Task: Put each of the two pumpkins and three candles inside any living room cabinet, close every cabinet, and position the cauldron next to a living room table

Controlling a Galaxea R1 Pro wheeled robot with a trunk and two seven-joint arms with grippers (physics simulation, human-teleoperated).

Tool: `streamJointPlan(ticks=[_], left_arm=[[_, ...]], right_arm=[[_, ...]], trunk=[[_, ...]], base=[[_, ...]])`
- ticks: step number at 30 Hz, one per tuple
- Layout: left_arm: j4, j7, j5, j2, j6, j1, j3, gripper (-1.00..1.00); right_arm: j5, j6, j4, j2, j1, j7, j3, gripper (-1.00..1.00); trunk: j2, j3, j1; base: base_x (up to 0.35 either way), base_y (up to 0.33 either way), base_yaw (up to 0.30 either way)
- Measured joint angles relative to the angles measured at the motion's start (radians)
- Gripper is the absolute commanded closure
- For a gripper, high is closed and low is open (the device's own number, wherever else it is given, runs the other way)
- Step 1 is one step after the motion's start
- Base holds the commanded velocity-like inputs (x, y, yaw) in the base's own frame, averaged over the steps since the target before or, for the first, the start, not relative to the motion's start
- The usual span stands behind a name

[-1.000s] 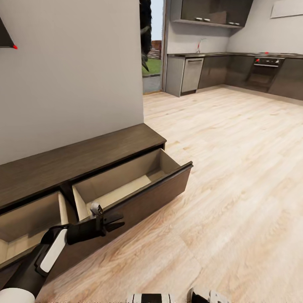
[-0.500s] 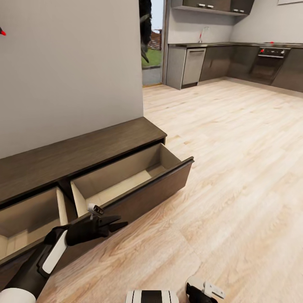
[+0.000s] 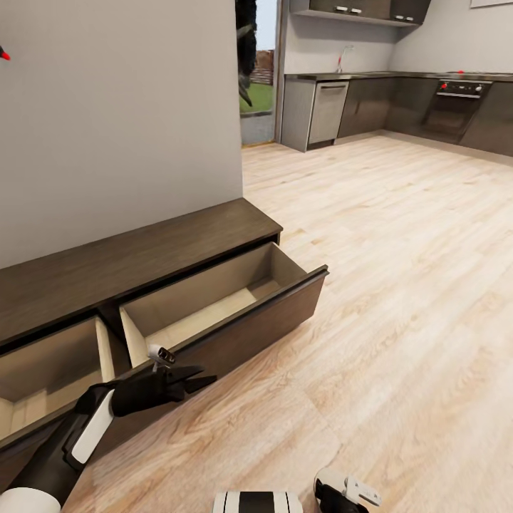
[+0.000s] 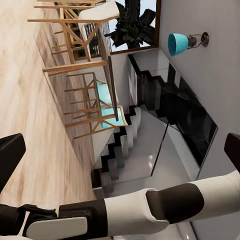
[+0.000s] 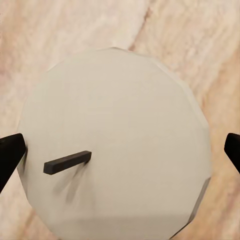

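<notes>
- Low along the grey wall runs the cabinet (image 3: 135,263), a dark-brown wood-grain unit with two of its drawers pulled out, both showing pale insides.
- The right-hand drawer (image 3: 214,313) juts furthest onto the light wooden floor (image 3: 399,285); I see nothing lying in the visible part of either drawer.
- The left gripper (image 3: 191,379) hangs just in front of that drawer's dark front panel, its black fingers pointing toward the kitchen side and set wide apart — nothing is between them.
- From the left wrist camera, the two dark fingertips (image 4: 10,160) sit at opposite edges of the frame, and beyond them are wooden chairs (image 4: 85,100), a staircase (image 4: 130,145) and a turquoise wall lamp (image 4: 177,44); a white-and-black arm segment (image 4: 150,207) crosses the foreground.
- The right gripper (image 5: 120,150) looks straight down on a candle (image 5: 115,140) — a cream disc with a short dark wick (image 5: 67,162).
- Its fingertips flank the candle on either side, open and not gripping it.
- Far off, the kitchen (image 3: 399,107) shows glossy dark cupboards and an oven.
</notes>
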Motion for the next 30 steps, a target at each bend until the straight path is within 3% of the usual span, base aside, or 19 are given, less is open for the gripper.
streamJointPlan(ticks=[7,8,24,30], left_arm=[[0.0,0.0,0.0,0.0,0.0,0.0,0.0,-1.0],[0.0,0.0,0.001,0.0,0.0,0.0,0.0,-1.0],[0.001,-0.001,0.002,0.0,0.0,0.0,0.003,-1.0],[0.001,-0.001,0.002,0.0,0.0,0.0,0.003,-1.0]], right_arm=[[-0.003,0.0,0.0,0.0,0.0,0.001,-0.002,-1.0],[-0.003,0.0,-0.001,0.0,0.0,-0.001,-0.002,1.0],[-0.004,0.003,-0.001,0.0,0.0,0.002,-0.005,1.0],[-0.004,0.003,0.045,0.0,0.0,0.001,-0.004,1.0]], trunk=[[0.0,0.0,0.0],[0.0,0.0,0.0],[0.0,0.0,0.0],[0.001,0.023,-0.003]], base=[[0.0,0.0,0.0],[0.0,0.0,0.0],[0.0,0.0,0.0],[0.0,0.0,0.0]])
